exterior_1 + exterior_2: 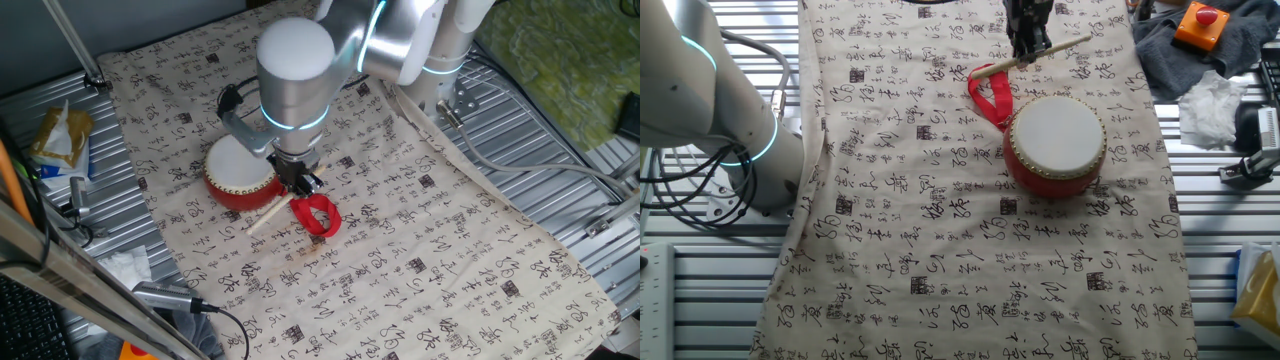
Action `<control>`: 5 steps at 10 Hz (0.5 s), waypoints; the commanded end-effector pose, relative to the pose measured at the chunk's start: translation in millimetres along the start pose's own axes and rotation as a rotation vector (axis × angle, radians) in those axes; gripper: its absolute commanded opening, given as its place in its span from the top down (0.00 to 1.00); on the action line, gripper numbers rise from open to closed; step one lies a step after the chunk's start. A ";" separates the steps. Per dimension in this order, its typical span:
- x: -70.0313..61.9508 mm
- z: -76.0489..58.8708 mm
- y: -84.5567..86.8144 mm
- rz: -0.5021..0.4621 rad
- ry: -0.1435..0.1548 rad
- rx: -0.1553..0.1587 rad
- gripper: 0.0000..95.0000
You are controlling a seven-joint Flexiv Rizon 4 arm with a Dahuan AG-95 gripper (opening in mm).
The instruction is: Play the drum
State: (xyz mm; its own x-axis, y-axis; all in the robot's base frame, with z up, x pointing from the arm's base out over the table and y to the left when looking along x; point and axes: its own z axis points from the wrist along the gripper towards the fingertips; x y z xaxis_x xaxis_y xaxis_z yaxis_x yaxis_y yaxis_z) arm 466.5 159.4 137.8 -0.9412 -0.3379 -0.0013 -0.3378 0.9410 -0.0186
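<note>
Red drum (1054,145) upright, white skin upward.

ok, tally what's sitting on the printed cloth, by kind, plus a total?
Small round drum with red barrel body and white skin head: 1
Red ribbon loop by the drum: 1
Thin pale wooden stick, gripped in the claw: 1
Total: 3

Matt drum (1055,140) skin; wooden stick (1040,54)
</note>
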 end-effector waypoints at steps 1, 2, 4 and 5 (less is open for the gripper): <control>-4.0 1.7 3.9 0.035 -0.023 -0.056 1.00; -12.8 5.3 13.3 0.052 -0.035 -0.070 1.00; -38.3 14.9 47.3 0.123 -0.055 -0.074 1.00; -50.7 22.0 66.4 0.165 -0.067 -0.074 1.00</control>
State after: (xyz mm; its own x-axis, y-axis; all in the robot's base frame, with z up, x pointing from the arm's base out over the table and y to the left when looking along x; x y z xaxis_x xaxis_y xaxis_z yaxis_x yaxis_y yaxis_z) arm 489.5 225.9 117.8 -0.9637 -0.2631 -0.0455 -0.2662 0.9601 0.0860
